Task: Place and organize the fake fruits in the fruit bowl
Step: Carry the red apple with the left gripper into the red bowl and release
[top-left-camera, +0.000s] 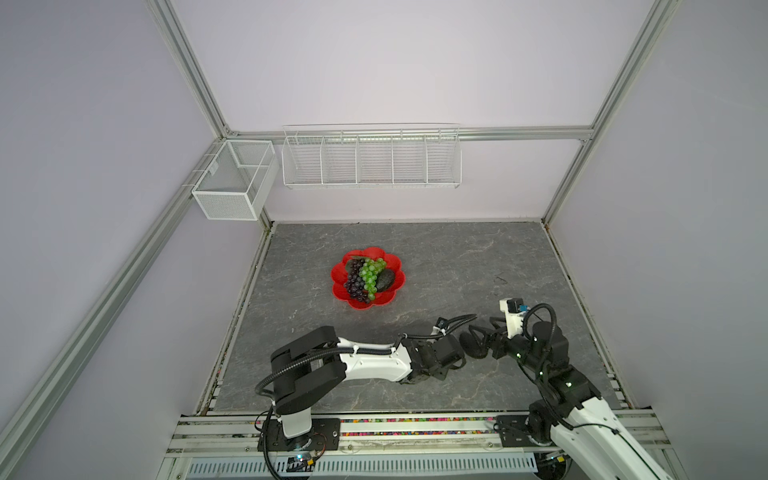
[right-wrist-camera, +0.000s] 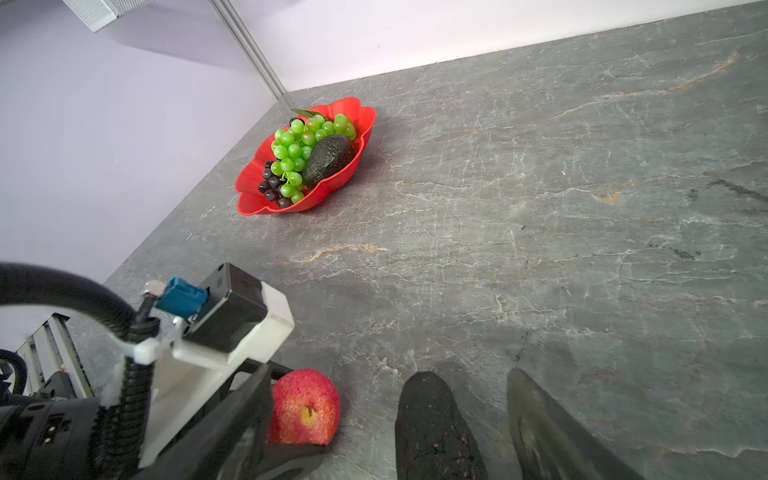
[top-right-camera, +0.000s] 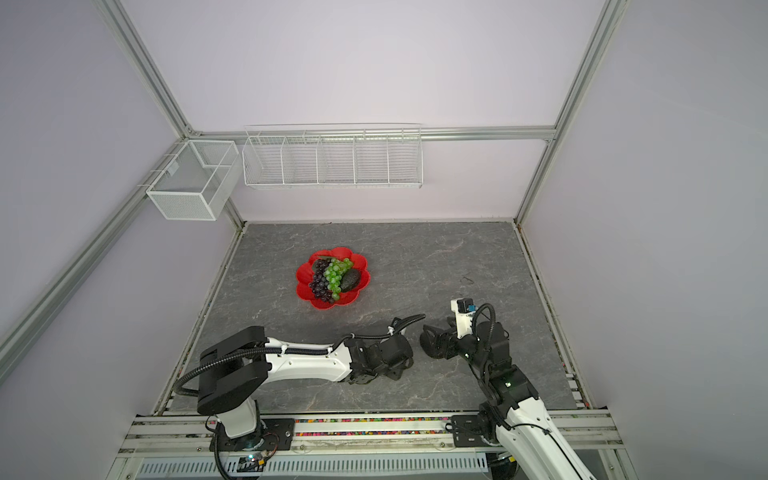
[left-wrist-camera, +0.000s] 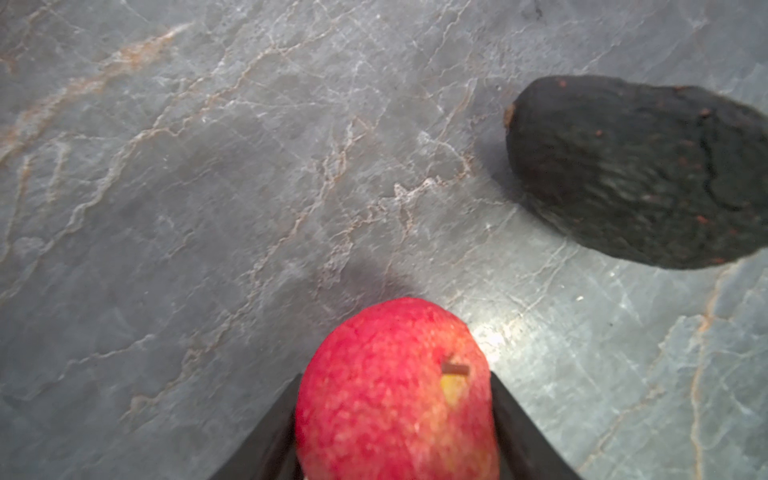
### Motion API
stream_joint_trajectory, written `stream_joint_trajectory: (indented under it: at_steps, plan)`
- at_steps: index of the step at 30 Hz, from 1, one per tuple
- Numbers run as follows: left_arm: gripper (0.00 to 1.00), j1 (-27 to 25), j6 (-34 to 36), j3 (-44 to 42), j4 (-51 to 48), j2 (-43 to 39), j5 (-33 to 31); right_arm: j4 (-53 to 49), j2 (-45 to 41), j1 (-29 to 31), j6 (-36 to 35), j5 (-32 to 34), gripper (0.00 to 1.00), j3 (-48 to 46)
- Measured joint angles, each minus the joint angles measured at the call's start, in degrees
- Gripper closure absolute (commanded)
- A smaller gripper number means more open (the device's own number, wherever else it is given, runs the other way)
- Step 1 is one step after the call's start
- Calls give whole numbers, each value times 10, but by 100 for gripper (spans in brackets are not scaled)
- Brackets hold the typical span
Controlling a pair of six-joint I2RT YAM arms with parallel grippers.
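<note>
On the grey stone table, my left gripper (left-wrist-camera: pixel 395 376) is shut on the small red apple (left-wrist-camera: pixel 390 411), one black finger against each side of it. In both top views the left wrist (top-left-camera: pixel 440 353) covers the apple. A dark pebbly avocado (right-wrist-camera: pixel 432 428) lies on the table just beside the apple. My right gripper (right-wrist-camera: pixel 386 399) is open above it, and both fingers stand clear of it. The red flower-shaped fruit bowl (top-left-camera: pixel 376 252) at the back left holds purple grapes (top-left-camera: pixel 355 280), green grapes (top-left-camera: pixel 370 272) and another avocado (top-left-camera: pixel 385 279).
Two white wire baskets, a long one (top-left-camera: pixel 370 160) on the back wall and a box-shaped one (top-left-camera: pixel 232 185) on the left wall, hang above the table. Metal frame posts stand at the back corners. The two grippers (top-right-camera: pixel 399 365) (top-right-camera: pixel 434 343) are close together near the front.
</note>
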Motion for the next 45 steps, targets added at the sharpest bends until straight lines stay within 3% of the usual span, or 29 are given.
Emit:
stream_joint_trajectory:
  at_steps: [10, 13, 19, 26, 33, 45]
  plan:
    - [54, 23, -12, -16, -30, -128, -74, 7, 4, 2, 0, -16, 12, -1]
    - [54, 86, -1, -16, -43, -162, -77, 23, 2, 18, -3, -35, 12, -3]
    - [54, 263, 37, -17, -59, -197, -58, 83, 23, 70, -7, -68, 11, -8]
    - [54, 371, 68, -13, -85, -172, -37, 127, 115, 98, -14, -87, 12, -8]
    - [53, 471, 86, 3, -86, -132, -15, 133, 123, 102, -24, -90, 12, -8]
    - [47, 492, 97, 68, -107, -43, -43, 131, 107, 102, -37, -69, 12, -8]
